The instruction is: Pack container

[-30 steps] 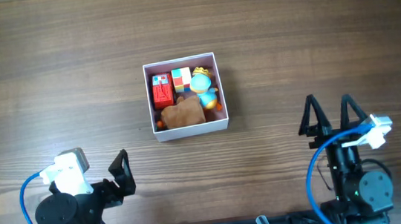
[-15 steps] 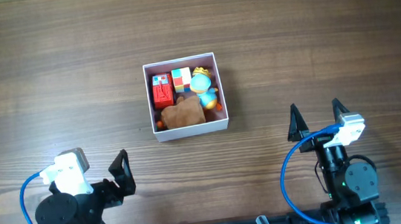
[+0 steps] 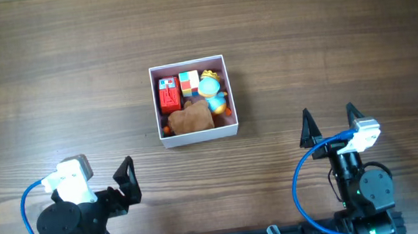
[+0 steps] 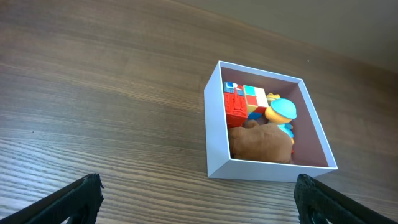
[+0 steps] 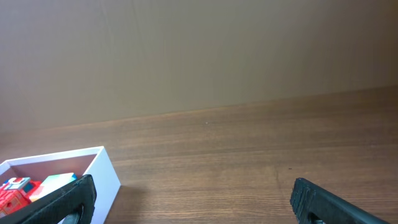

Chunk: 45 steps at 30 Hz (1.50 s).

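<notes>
Right jaws shifted left — container (image 3: 199,136) full.

I can't read any lettering, brand or number from here. The red block (image 4: 235,104) inside the container (image 4: 215,124) has small pale marks, too tiny to read.

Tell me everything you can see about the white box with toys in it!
The container is a square, shallow, open-top box, white outside and dusty pink inside. It sits flat on the wooden table. Inside lie a red block, a colourful cube, a blue-and-yellow figure and a brown plush toy. Nothing else touches it.
</notes>
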Each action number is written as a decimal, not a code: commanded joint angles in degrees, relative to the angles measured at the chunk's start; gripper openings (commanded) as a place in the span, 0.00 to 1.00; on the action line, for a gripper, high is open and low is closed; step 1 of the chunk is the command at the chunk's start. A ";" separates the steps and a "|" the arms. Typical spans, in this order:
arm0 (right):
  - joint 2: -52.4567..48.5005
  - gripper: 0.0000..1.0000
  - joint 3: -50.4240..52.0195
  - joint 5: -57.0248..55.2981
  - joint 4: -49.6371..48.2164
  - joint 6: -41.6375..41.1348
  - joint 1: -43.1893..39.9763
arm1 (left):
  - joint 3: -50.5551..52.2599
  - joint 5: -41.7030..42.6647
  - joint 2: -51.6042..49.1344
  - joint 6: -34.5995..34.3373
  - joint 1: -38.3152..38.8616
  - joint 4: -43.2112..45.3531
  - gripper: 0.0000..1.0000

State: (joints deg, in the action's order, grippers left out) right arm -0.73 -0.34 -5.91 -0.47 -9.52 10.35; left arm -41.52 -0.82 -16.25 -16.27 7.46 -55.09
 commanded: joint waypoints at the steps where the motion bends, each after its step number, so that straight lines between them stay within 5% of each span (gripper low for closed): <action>1: 0.52 1.00 0.04 1.07 -0.35 0.46 0.09 | 0.28 -0.55 0.13 -0.72 0.31 0.11 1.00; 11: 0.52 1.00 0.04 1.07 -0.35 0.46 0.09 | 3.93 1.20 6.38 0.11 -5.35 -1.62 1.00; 15: 0.52 1.00 0.04 1.07 -0.33 0.44 0.09 | 19.04 1.36 15.58 2.97 -9.05 16.00 1.00; 19: 0.52 1.00 0.04 1.07 -0.35 0.46 0.09 | 33.77 5.60 16.09 3.02 -11.02 46.82 1.00; 23: 0.52 1.00 0.04 1.07 -0.35 0.46 0.09 | 40.24 5.51 16.09 4.50 -11.02 60.04 1.00; 28: 0.52 1.00 0.04 1.07 -0.35 0.48 0.07 | 41.20 5.42 16.09 4.44 -10.95 50.71 1.00; 45: 0.52 1.00 0.04 1.07 -0.35 0.46 0.09 | 41.20 5.31 15.93 4.46 -10.95 50.99 1.00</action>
State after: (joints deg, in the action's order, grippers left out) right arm -0.67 -0.36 -5.54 -0.47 -9.52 10.35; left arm -0.60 3.57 -0.78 -12.73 -3.14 -3.88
